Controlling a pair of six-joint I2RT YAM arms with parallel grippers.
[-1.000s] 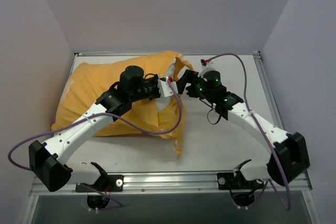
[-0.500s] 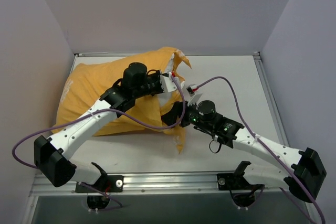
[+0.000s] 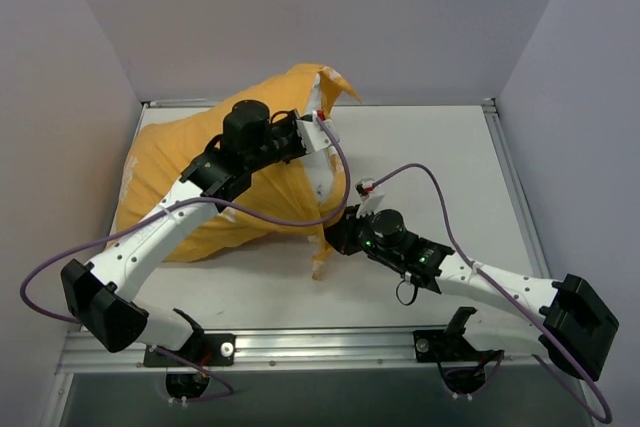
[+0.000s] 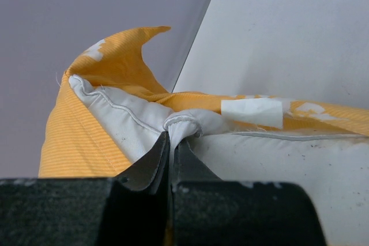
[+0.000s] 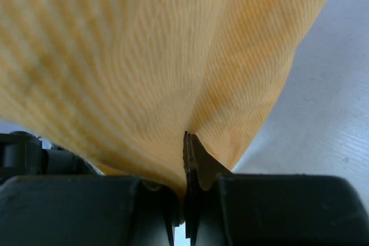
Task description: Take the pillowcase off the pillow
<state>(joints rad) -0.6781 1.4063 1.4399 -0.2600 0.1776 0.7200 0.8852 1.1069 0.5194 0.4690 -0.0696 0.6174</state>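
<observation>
Left gripper (image 4: 170, 145), clamped on a seam of the pillow (image 4: 130, 122), anchors it; right gripper (image 5: 187, 145), pinching a pillowcase (image 5: 144, 56) fold, is placed to peel it away.

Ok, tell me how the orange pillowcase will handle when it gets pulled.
Probably floppy: the pillowcase hangs in soft folds from the pinch of the right gripper. Likely thin and light, since it creases sharply at that pinch. It may drag rather than slip off freely, as it bunches around the pillow corner clamped by the left gripper.
</observation>
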